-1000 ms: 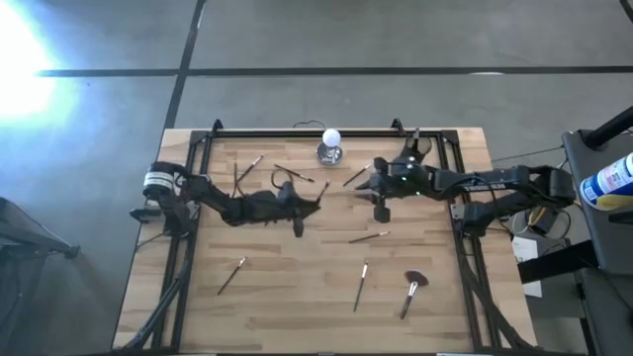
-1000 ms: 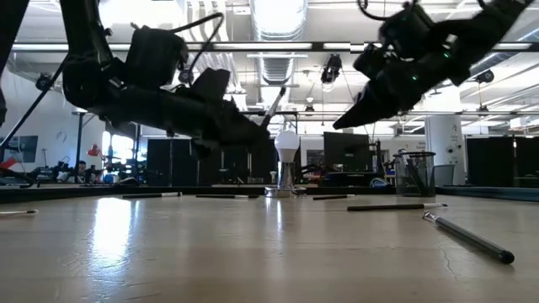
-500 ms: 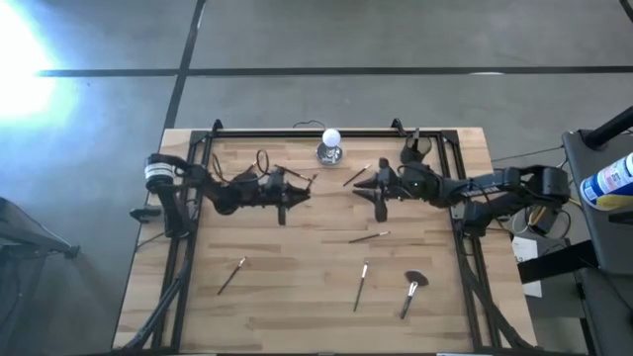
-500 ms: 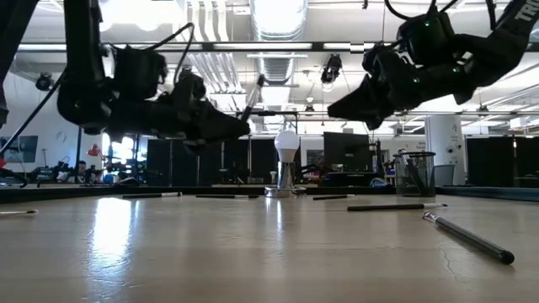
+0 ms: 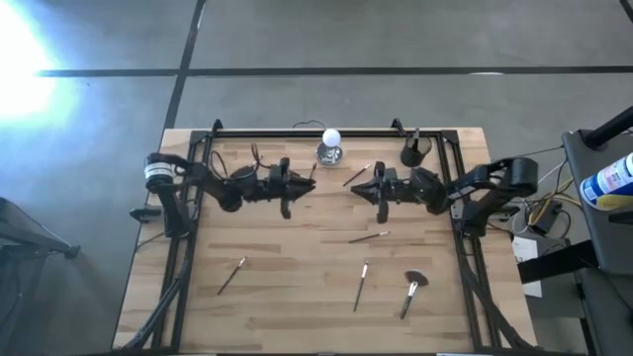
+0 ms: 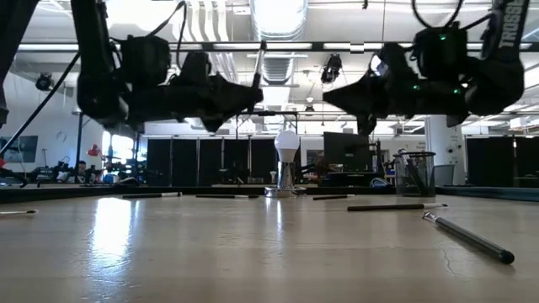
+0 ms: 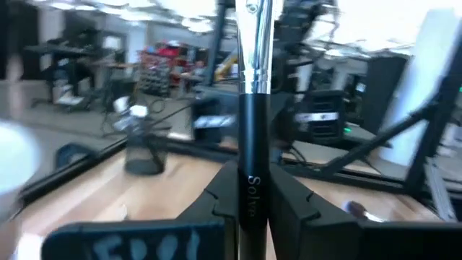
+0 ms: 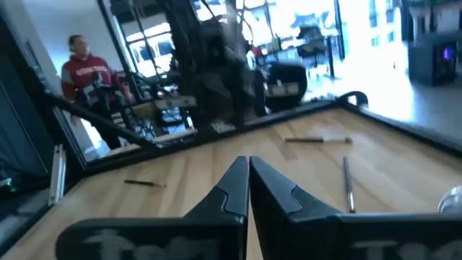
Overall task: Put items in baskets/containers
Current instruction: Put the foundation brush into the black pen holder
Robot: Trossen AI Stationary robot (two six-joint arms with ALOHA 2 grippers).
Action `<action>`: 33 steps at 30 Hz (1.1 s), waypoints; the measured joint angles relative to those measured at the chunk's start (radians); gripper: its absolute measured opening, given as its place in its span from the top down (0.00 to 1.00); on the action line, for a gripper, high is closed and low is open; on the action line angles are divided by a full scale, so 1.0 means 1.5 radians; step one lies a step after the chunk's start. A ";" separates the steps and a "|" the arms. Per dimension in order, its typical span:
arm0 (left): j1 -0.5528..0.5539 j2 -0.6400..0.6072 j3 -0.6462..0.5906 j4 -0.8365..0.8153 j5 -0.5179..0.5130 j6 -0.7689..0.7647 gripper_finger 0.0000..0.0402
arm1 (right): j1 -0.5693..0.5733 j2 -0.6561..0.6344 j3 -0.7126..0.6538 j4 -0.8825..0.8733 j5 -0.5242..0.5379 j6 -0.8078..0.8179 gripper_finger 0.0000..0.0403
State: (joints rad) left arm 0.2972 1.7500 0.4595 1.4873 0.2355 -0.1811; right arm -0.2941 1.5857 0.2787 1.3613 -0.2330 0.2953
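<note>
- Looking down from the high view: the left gripper (image 5: 300, 184) sits left of centre in the upper half of the frame, pinching a makeup brush (image 5: 312, 176). The right gripper (image 5: 358, 187) faces it from right of centre, and the black cup (image 5: 412, 153) stands near the upper right of the table (image 5: 297, 297). More brushes lie lower down, including a fan brush (image 5: 411, 290) at lower right.
- Low view: both grippers hang in the upper part of the frame, well above the wood. The left gripper's brush sticks up at a tilt, and the cup shows at right, brushes already poking out of it.
- Left wrist view: the jaws are clamped on the brush's black handle, which runs straight up the middle between the fingers (image 7: 289, 206).
- Right wrist view: the two fingers (image 8: 231, 189) are pressed together at bottom centre, nothing between them, loose brushes on the wood beyond.
</note>
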 joint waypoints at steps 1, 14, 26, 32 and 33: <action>0.006 0.000 0.010 -0.011 0.017 0.002 0.91 | 0.001 0.014 0.011 -0.002 0.000 0.012 0.97; 0.047 0.000 0.033 -0.043 0.079 0.009 0.91 | 0.004 0.054 0.139 -0.010 0.032 0.031 0.65; 0.047 0.000 0.069 -0.119 0.082 0.021 0.91 | 0.001 0.051 0.283 -0.180 0.065 0.023 0.53; 0.047 0.000 0.076 -0.133 0.082 0.021 0.91 | 0.001 0.051 0.316 -0.213 0.063 0.027 0.55; 0.048 0.000 0.077 -0.134 0.082 0.021 0.91 | 0.001 0.051 0.318 -0.213 0.063 0.028 0.57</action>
State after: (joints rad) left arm 0.3695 1.7500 0.5754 1.2868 0.3584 -0.1491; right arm -0.2924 1.6627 0.7553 1.0412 -0.1387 0.3367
